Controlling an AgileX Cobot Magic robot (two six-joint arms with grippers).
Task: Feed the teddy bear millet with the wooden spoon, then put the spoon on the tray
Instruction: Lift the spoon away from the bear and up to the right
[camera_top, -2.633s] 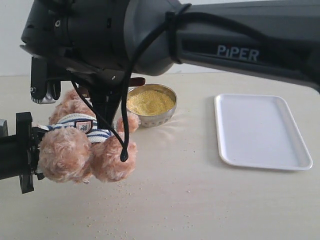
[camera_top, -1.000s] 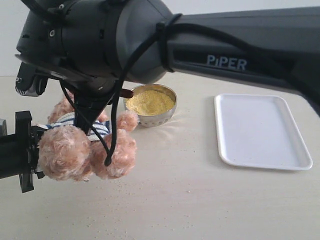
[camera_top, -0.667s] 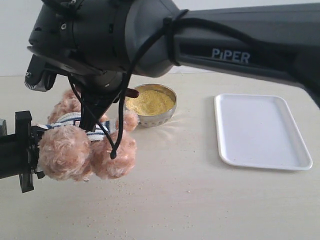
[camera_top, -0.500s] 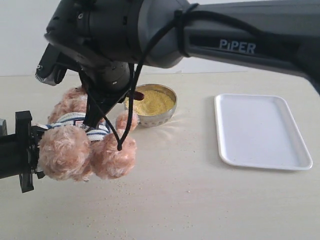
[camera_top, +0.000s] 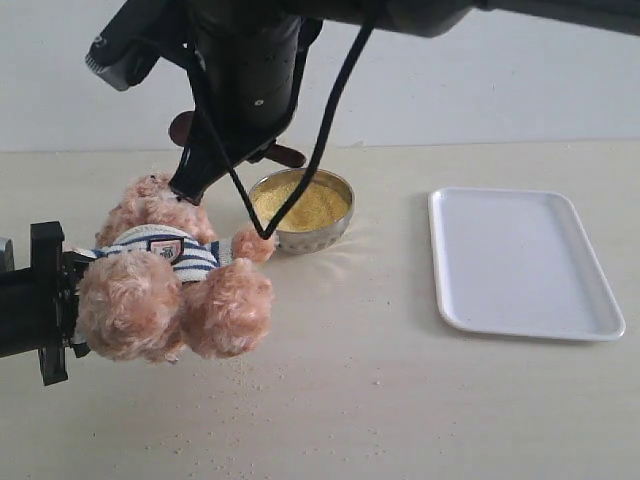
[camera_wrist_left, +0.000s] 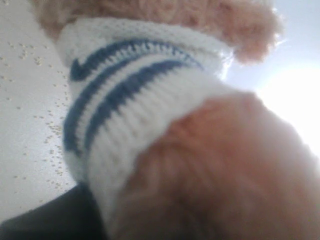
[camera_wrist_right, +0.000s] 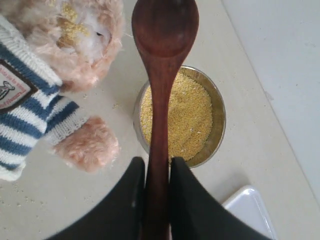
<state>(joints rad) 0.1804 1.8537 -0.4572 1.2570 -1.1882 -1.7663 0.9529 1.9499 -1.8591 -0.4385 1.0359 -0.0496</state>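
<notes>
The teddy bear (camera_top: 165, 280) is laid back on the table (camera_top: 350, 420) with its face turned upward, and it is judged to be steadied that way by the left arm (camera_top: 30, 310) so that the mouth can be reached from above. The left fingers are buried in plush in both views that could show them, so whether they are closed on the bear cannot be told. The wooden spoon (camera_wrist_right: 162, 100) is clamped by its handle between the right fingers (camera_wrist_right: 127, 200), which are drawn in narrow and press the thin shaft from both sides. It is held roughly level in the air, its handle crossing over the millet (camera_wrist_right: 192, 115) in the steel bowl (camera_wrist_right: 218, 132) and its oval end reaching past the rim to a spot beside the bear's face. No grains are seen in the spoon's hollow, while yellow grains (camera_wrist_right: 70, 25) are lodged in the fur of the muzzle, so a feeding pass is judged to be done. The tray (camera_top: 525, 262) lies well apart from bowl and bear, and the spoon is not yet set on it.
</notes>
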